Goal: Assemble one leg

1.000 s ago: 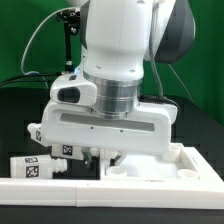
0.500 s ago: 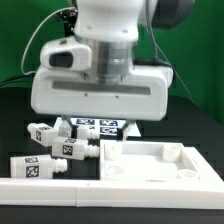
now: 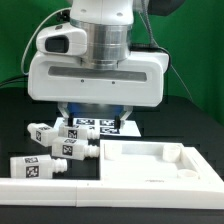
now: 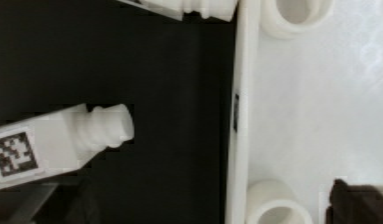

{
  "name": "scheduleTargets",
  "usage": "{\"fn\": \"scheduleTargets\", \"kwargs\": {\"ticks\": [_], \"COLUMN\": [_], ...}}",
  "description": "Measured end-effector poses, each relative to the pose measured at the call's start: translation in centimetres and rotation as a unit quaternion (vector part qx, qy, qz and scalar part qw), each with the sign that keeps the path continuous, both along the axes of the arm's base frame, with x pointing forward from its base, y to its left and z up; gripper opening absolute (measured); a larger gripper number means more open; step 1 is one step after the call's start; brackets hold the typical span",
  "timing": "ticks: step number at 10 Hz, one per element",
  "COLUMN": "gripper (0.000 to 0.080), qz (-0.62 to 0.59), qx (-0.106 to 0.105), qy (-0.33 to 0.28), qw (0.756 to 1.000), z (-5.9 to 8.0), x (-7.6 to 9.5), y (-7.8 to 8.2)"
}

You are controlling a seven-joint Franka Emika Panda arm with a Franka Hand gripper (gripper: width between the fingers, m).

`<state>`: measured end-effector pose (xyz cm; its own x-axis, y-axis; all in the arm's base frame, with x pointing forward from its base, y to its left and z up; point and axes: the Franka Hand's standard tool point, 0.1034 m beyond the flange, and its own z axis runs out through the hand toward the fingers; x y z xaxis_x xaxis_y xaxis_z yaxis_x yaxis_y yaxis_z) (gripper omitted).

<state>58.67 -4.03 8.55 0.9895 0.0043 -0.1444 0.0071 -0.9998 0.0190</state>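
Four white legs with black-and-white tags lie on the black table at the exterior view's left: two (image 3: 40, 133) at the back, one (image 3: 73, 148) next to the panel, one (image 3: 34, 167) nearer the front. In the wrist view one leg (image 4: 55, 140) shows its round stub end, and another leg (image 4: 188, 7) sits at the frame edge. The large white tray-like panel (image 3: 150, 157) has round sockets (image 4: 298, 12). My gripper (image 4: 191, 205) is open and empty, above the panel's edge. The big white hand (image 3: 95, 75) has its fingers showing below it in the exterior view.
The marker board (image 3: 97, 126) lies behind the legs, under the hand. A long white bar (image 3: 60, 188) runs along the front. The panel also fills one side of the wrist view (image 4: 330, 100). A green backdrop stands behind.
The hand has risen from low over the panel and shifted toward the exterior view's left. The legs and the marker board it covered now show. Nothing was picked up.
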Motion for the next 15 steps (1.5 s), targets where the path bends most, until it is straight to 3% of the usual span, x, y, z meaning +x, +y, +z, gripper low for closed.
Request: {"fn": "scheduleTargets", "kwargs": {"ticks": [1,4,8,9,10,11,12,15], "gripper": [0.0649,0.0649,0.0649,0.0649,0.0649,0.0649,0.0649,0.0649], "qz": [0.000,0.042,0.142,0.194,0.247,0.278,0.292,0.291], "qx": [0.000,0.007,0.021,0.029,0.033,0.014,0.012,0.016], "qy": [0.001,0.004,0.004,0.008,0.012,0.000,-0.004,0.008], "qw": [1.000,0.999,0.990,0.980,0.968,0.960,0.956,0.957], "z": [-0.1,0.5,0.3,0.1,-0.7,-1.3,-2.0,-1.9], "x": [-0.2,-4.9,-5.2,-5.4,-6.3,-7.4,-8.8,-8.5], "y": [-0.1,-2.1,-2.5,-2.9,-4.4,-5.5,-6.1,-5.6]}}
